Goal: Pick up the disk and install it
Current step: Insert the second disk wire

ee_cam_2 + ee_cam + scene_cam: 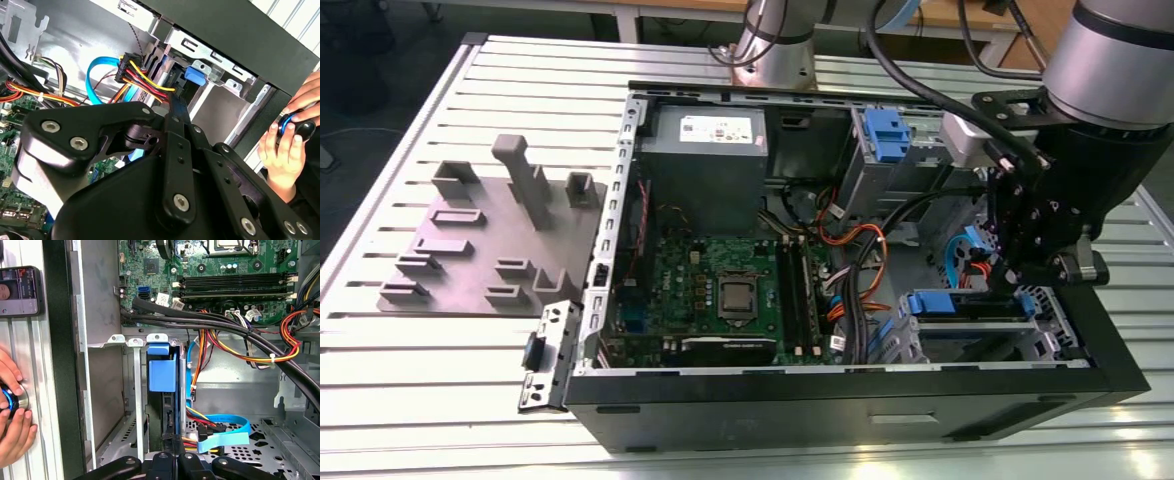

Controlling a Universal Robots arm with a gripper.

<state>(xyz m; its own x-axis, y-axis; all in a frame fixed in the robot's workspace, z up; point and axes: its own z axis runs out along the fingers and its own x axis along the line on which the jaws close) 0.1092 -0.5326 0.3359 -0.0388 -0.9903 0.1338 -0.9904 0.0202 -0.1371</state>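
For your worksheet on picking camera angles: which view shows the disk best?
The first wrist view: the disk stands edge-on in its bay, blue frame facing the camera. The exterior view shows its blue edge below the end effector. The second wrist view shows a blue tab.

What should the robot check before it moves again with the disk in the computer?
1. Disk is in the slot, between the metal rails: ok.
2. Disk is pushed all the way in: cannot tell.
3. Gripper is lined up with the end of the disk: ok.
4. Gripper has a firm hold on the disk: no.
5. Blue flat cable lies beside the slot, not across it: ok.
6. Person's hand is outside the computer case, on the table: ok.
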